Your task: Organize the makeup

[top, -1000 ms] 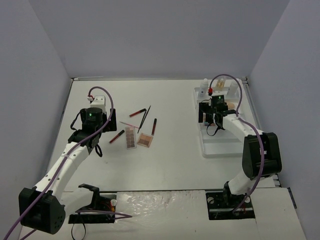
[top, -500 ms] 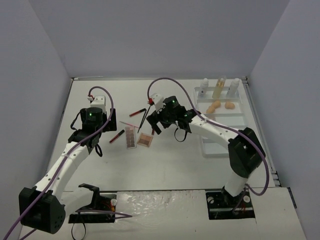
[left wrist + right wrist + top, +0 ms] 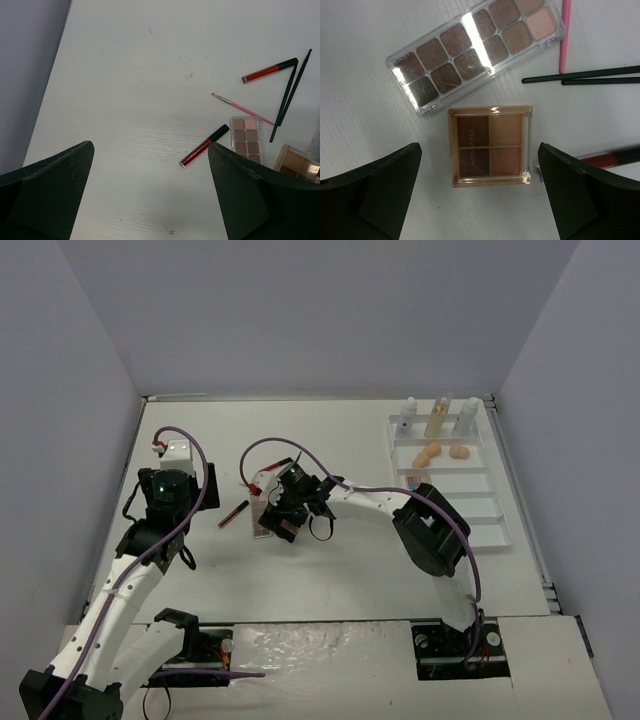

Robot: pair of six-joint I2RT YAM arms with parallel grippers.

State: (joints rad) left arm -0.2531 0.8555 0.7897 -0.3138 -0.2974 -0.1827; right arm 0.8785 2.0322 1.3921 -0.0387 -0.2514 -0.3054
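Note:
My right gripper is open and hovers over a square amber eyeshadow palette, which lies between its fingers untouched. A long clear palette lies beside it, with a pink brush, two black brushes and a red lip tube. My left gripper is open and empty over bare table, left of another red and black lip tube. Two white bottles, an amber bottle and beige sponges sit in the white tray.
A third lip tube lies at the far side of the cluster by the brushes. The grey left wall is close to my left gripper. The tray sits along the table's right edge, its near compartments bare.
My right arm swung from the tray at the far right across the table to the palettes. My left arm shifted a little to the left and back.

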